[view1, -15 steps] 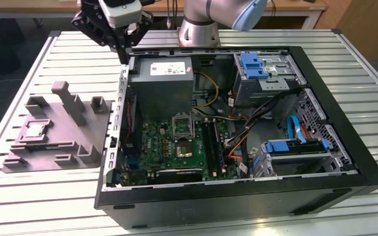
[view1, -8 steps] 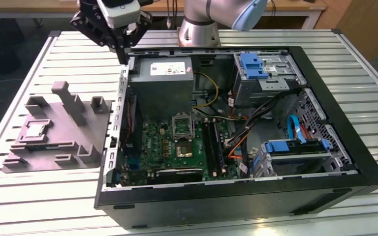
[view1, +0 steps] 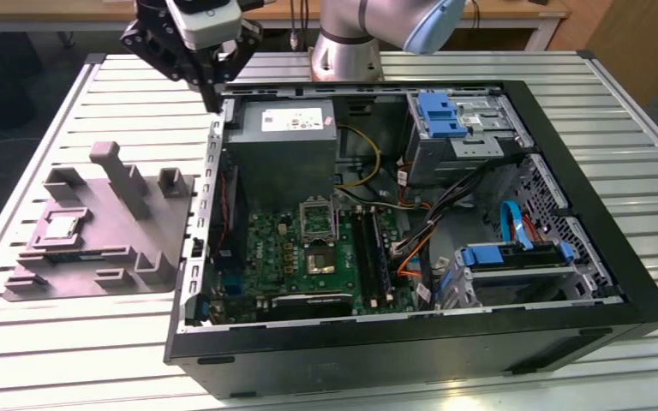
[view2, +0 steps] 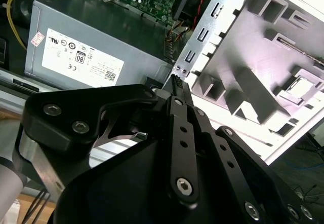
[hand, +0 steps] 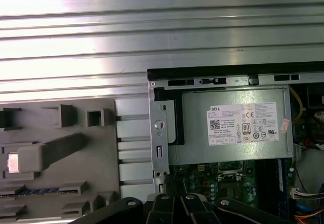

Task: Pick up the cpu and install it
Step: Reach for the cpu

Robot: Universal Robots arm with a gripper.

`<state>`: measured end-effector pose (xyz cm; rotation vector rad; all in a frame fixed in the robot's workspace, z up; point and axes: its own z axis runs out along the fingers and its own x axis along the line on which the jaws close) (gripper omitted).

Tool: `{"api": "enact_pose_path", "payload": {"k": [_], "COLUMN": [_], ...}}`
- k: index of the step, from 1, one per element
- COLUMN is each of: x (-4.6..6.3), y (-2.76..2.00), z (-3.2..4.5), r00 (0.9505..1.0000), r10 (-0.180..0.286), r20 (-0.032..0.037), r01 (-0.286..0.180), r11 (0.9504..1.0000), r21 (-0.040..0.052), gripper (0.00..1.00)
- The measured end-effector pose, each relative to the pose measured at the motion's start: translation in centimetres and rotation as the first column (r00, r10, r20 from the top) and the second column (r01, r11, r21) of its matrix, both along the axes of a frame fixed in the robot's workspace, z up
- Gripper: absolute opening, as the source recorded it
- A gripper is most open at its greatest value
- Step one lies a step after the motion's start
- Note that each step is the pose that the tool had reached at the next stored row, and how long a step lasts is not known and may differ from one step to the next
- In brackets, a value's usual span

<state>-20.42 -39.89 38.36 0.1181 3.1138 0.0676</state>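
1. Find the cpu lying flat in a shallow pocket on the grey plastic block. Block set on the slatted table, just beside the open computer case, at the exterior view's left. Not yet picked up, not yet installed.
2. In the second wrist view, shows as a pale square with the block's upright posts near it. In the first wrist view, partly hidden behind 1 post.
3. Note the gripper hanging above the case's far corner, near the power supply and well apart from the cpu. Fingers brought together, with nothing between them.
4. Expect a light, thin, stiff part. Probably slick on the metal top and easily damaged on the underside, so calls for gentle pressure and no dragging or twisting.
5. Best taken by 2 opposite edges, with the pads flat against the sides and the chip kept level. Not on the top face, where a pinch has nothing to bite. Cannot tell which sides of the pocket leave room for fingertips.
6. Inside the case, see the motherboard with the black socket frame just beside the power supply. Well apart from the cpu, with the case wall between them.
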Motion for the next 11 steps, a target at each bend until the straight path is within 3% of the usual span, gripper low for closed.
{"api": "enact_pose_path", "payload": {"k": [11], "x": [-0.29], "y": [0.0], "z": [-0.05], "r00": [1.0], "r10": [0.0], "r20": [0.0], "r01": [0.0], "r11": [1.0], "r21": [0.0], "gripper": [0.11]}}
